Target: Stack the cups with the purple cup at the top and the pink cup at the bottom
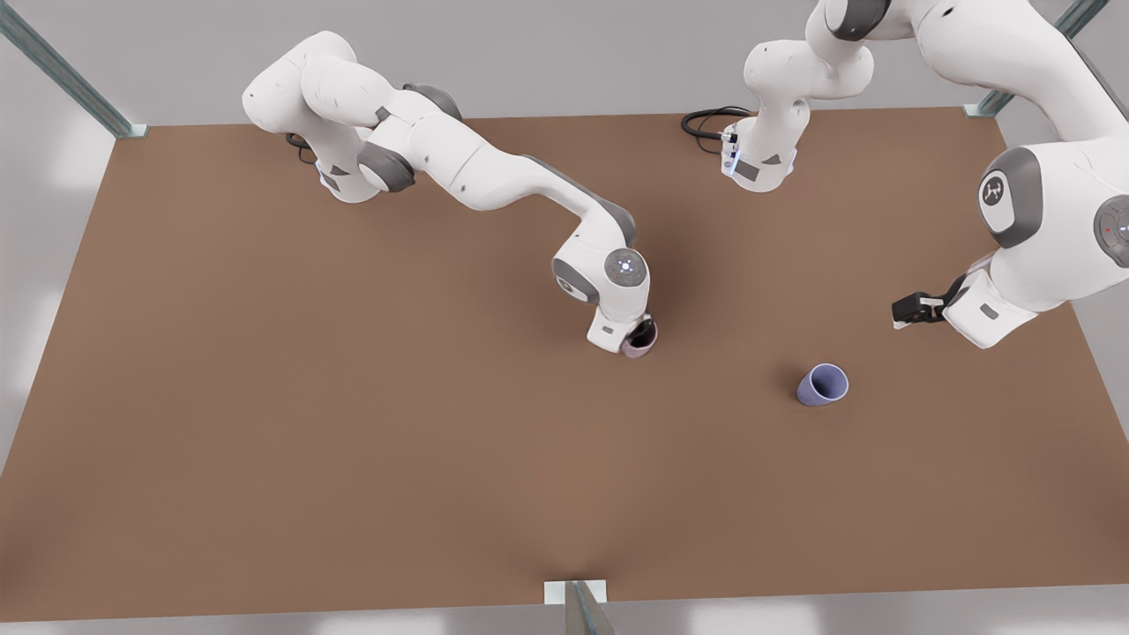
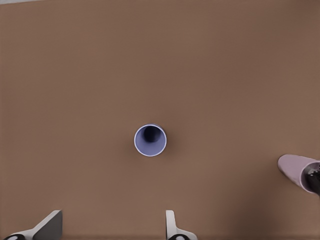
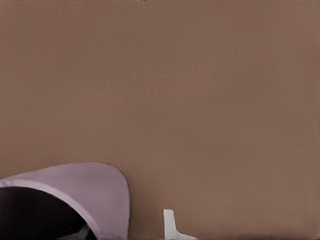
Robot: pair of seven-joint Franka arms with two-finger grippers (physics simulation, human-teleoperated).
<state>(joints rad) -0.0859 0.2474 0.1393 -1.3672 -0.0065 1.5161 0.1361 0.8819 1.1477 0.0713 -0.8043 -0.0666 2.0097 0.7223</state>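
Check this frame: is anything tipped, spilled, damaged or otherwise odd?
Nothing stands out. The purple cup stands upright and alone on the table, below the open left tool. The right tool is at the pink cup, also upright. No spill or damage shows.

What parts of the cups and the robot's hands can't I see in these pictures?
- Pink cup, front view: the right hand covers its upper left part.
- Pink cup, right wrist view: cut off by the picture's edge.
- Left hand, left wrist view: cut off by the edge, just its fingertips poke in.
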